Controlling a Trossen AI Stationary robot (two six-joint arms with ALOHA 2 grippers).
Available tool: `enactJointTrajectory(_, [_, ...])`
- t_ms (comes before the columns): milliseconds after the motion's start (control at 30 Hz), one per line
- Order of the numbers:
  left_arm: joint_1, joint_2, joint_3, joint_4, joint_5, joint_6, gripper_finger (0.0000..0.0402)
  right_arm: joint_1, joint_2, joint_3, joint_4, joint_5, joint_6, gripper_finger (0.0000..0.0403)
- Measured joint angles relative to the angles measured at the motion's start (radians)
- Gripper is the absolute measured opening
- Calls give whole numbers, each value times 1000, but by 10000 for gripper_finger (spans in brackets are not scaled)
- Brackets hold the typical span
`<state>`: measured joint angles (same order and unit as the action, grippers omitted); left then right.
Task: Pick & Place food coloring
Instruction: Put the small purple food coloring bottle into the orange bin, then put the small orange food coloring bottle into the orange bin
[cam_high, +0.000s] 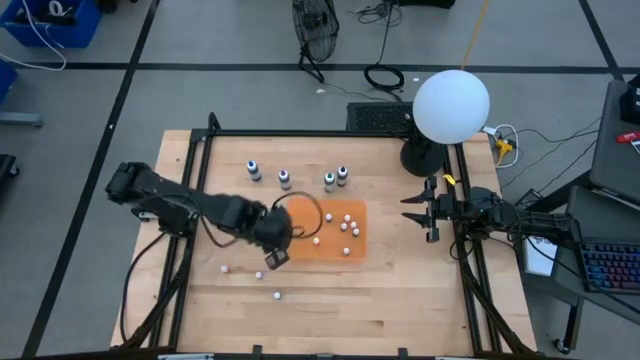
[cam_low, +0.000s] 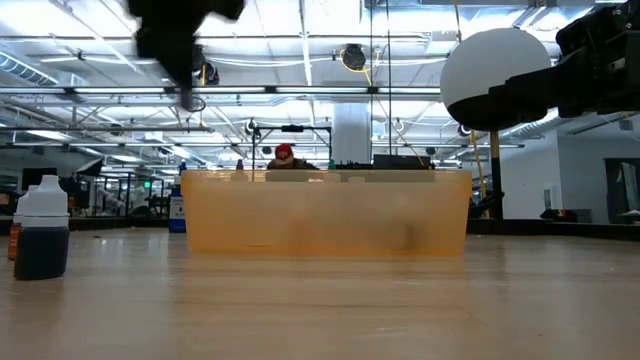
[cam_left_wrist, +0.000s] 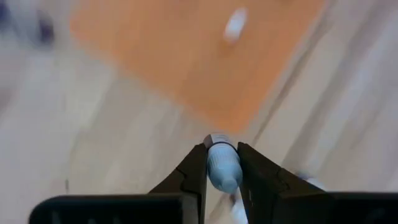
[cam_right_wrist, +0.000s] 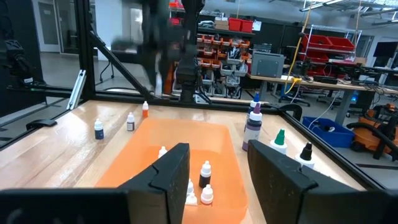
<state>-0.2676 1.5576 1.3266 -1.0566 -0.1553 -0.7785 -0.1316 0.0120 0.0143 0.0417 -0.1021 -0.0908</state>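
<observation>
My left gripper (cam_high: 275, 256) hangs above the wood beside the near left corner of the orange tray (cam_high: 335, 215), shut on a tiny pale bottle (cam_left_wrist: 222, 171). In the low view it shows blurred, high at the upper left (cam_low: 185, 45). Four food coloring bottles (cam_high: 285, 179) stand upright in a row beyond the tray's far edge; the right wrist view shows purple (cam_right_wrist: 253, 127), green (cam_right_wrist: 280, 140) and black (cam_right_wrist: 306, 152) ones. My right gripper (cam_high: 418, 210) waits level at the table's right side, open, nothing between its fingers (cam_right_wrist: 217, 168). My left gripper pinches the tiny bottle between its two fingers, and the bottle's pale rounded end (cam_left_wrist: 221, 155) shows between the fingertips. The fingers point steeply down and the bottle lies along them. It is lifted clear of the table and the tray.
Several tiny white-capped bottles lie or stand in the tray (cam_right_wrist: 205, 175). A few more stand on the wood near the table's near left (cam_high: 258, 274), one close to the low camera (cam_low: 40, 225). A white globe lamp (cam_high: 450, 105) stands at the far right corner.
</observation>
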Motion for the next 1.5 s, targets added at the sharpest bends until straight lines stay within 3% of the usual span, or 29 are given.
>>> enactJointTrajectory(167, [87, 29, 153, 34, -10, 191, 67, 0, 0, 0, 0, 0, 0, 152])
enactJointTrajectory(367, [162, 153, 139, 64, 75, 283, 67, 0, 0, 0, 0, 0, 0, 153])
enactJointTrajectory(800, [141, 466, 137, 135, 177, 304, 67, 0, 0, 0, 0, 0, 0, 153])
enactJointTrajectory(1167, [132, 488, 139, 170, 179, 299, 69, 0, 0, 0, 2, 0, 0, 151])
enactJointTrajectory(1500, [118, 477, 135, 161, 175, 261, 214, 0, 0, 0, 3, 0, 0, 152])
